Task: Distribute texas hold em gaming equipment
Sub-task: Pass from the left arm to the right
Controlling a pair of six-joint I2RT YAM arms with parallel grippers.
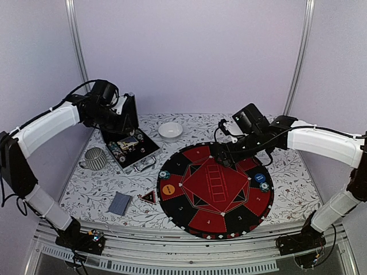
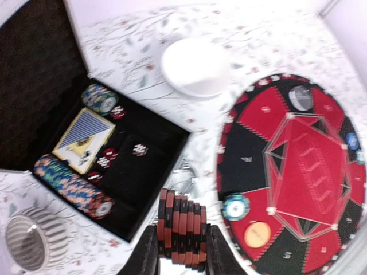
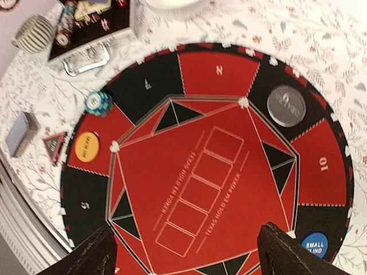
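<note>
Counts:
- Left jaws: closed on one stack of red-and-black chips [image 2: 182, 229], about seven, held face to face and edge-on to the wrist camera. They hang above the counter [image 1: 92, 189], between the case [image 2: 150, 189] and the mat [image 1: 172, 213].
- Right jaws: wide open, holding nothing, above the mat.
- Case: one, lid up, black lining. Inside it are:
  - two rows of teal-and-orange chips, a short row [image 2: 100, 98] and a long row [image 2: 71, 186];
  - one deck with a blue-striped back [image 2: 85, 137];
  - a few loose red dice [image 2: 139, 149].
- On the mat:
  - one orange disc [image 3: 87, 146] on a red wedge;
  - one blue disc [image 3: 314, 243] marked SMALL BLIND, on the opposite side;
  - one grey disc [image 3: 286, 105] on a black wedge;
  - one small teal chip stack [image 3: 98, 103] near the orange disc;
  - one more teal chip [image 1: 264, 186] just beside the blue disc.
- On the counter, off the mat:
  - one card pile [image 1: 120, 203] with grey-blue backs;
  - one red triangular piece [image 1: 149, 197] near the pile;
  - one white bowl [image 1: 170, 130];
  - one striped cup [image 1: 96, 158].

Look: the chips have striped edges. The mat is round, with red and black wedges and five card outlines in its centre.
</note>
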